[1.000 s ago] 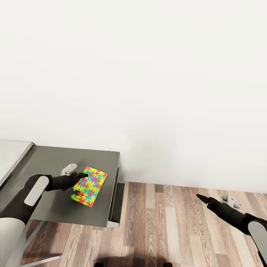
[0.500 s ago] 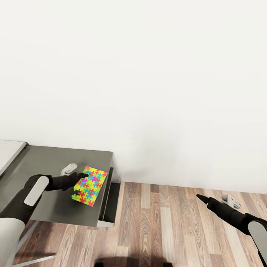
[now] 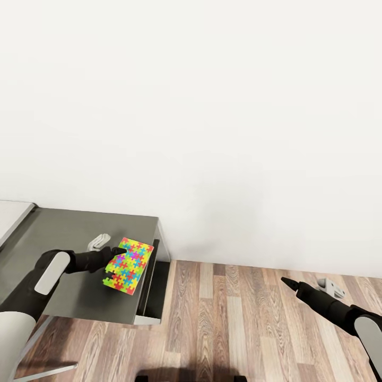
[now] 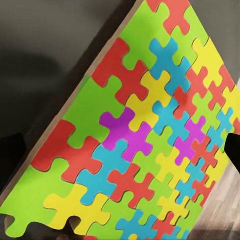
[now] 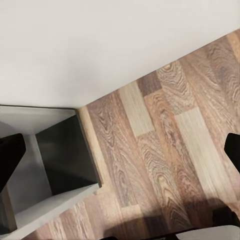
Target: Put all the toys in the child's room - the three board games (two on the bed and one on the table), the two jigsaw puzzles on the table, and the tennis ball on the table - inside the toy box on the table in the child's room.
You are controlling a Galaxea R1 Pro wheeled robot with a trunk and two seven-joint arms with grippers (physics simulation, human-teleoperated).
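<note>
- Your left gripper (image 3: 113,259) has its fingers spread wide, with the jigsaw puzzle (image 3: 129,259) between them; the right gripper (image 3: 286,283) hangs over the wood floor (image 3: 239,323) with its fingers spread and nothing between them, as the right wrist view shows.
- The puzzle is held tilted above the dark grey section of the table (image 3: 63,239), close to that section's right end; in the left wrist view its bright pieces (image 4: 135,145) fan away from the camera.
- The puzzle is a flat, thin panel, so a quick swing or a hard stop could probably let it pivot or slip out, and so near the table's end it may land on the floor.
- The small pale grey piece just behind your left gripper is part of your own arm.
- The toy box is not in sight, so judge the carry path once it appears.
- The white wall (image 3: 212,106) stands close behind the table.
</note>
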